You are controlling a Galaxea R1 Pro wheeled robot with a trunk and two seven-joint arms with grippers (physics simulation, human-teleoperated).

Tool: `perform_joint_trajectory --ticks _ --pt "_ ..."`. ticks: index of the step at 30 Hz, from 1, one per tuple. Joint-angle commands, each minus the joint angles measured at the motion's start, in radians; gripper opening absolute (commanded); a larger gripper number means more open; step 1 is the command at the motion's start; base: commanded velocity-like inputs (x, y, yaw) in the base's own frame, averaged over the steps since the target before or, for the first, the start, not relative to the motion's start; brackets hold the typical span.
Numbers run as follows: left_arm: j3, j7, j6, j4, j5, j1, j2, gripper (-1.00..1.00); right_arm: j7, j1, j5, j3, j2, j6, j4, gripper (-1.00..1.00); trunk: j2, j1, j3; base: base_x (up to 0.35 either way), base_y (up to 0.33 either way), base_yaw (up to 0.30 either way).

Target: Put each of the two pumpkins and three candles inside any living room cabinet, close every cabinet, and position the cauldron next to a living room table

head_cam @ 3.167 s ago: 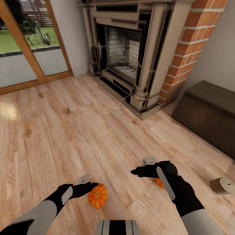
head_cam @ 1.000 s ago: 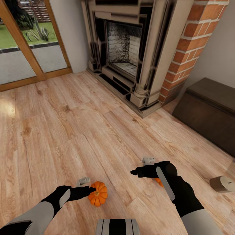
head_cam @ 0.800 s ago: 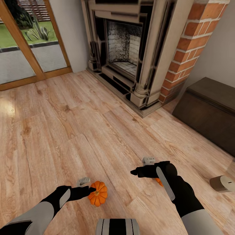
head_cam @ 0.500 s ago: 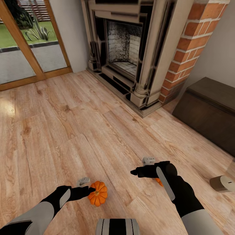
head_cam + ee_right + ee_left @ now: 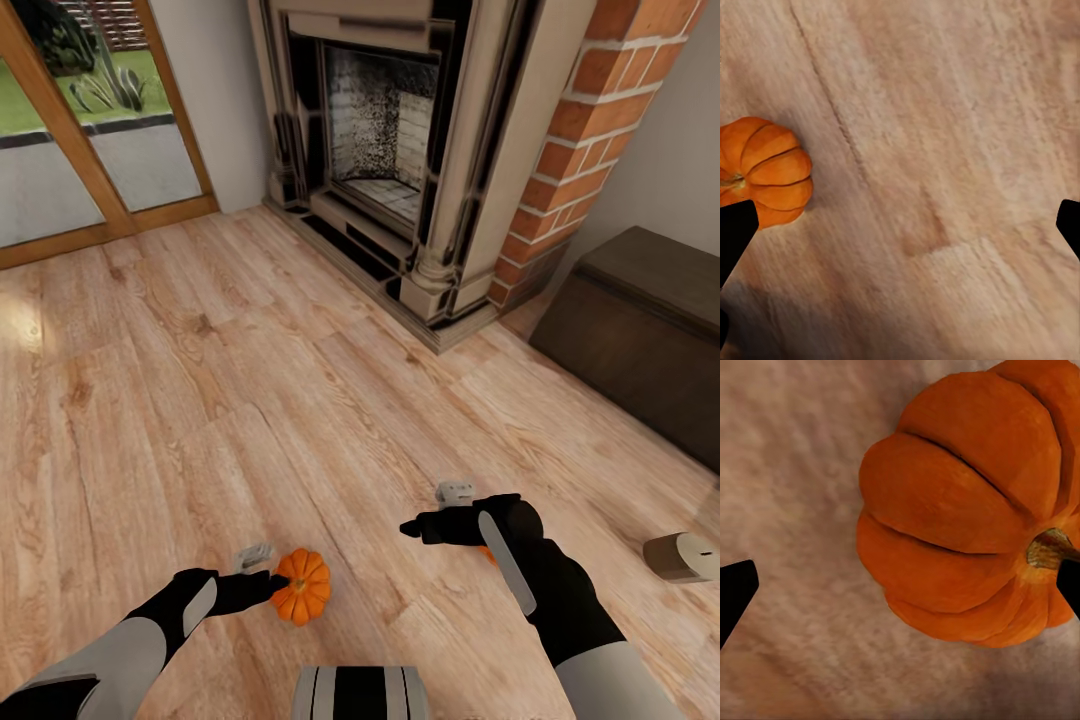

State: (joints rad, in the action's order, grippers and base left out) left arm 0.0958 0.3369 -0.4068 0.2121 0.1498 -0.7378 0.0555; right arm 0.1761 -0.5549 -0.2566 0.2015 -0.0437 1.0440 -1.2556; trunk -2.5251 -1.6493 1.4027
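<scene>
Head view: left hand at a pumpkin on the floor; second pumpkin under right hand; candle lies beyond its outer side, cabinet far ahead. Left wrist: fingers spread, released, pumpkin touching one fingertip. Right wrist: fingers apart, released; pumpkin beside one fingertip.

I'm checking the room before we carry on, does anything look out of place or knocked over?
Yes. Two pumpkins sit on the bare wooden floor: one by the left tool, another mostly hidden under the right arm. A candle stands upright on the floor near the closed cabinet.
</scene>
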Motion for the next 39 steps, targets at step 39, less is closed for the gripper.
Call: perform_joint_trajectory --ticks 39 --pt "0.007 -0.001 -0.01 0.004 0.008 0.0 -0.009 1.0 0.002 0.001 0.003 0.007 0.001 0.003 -0.001 1.0 -0.001 0.0 0.005 0.022 0.0 0.0"
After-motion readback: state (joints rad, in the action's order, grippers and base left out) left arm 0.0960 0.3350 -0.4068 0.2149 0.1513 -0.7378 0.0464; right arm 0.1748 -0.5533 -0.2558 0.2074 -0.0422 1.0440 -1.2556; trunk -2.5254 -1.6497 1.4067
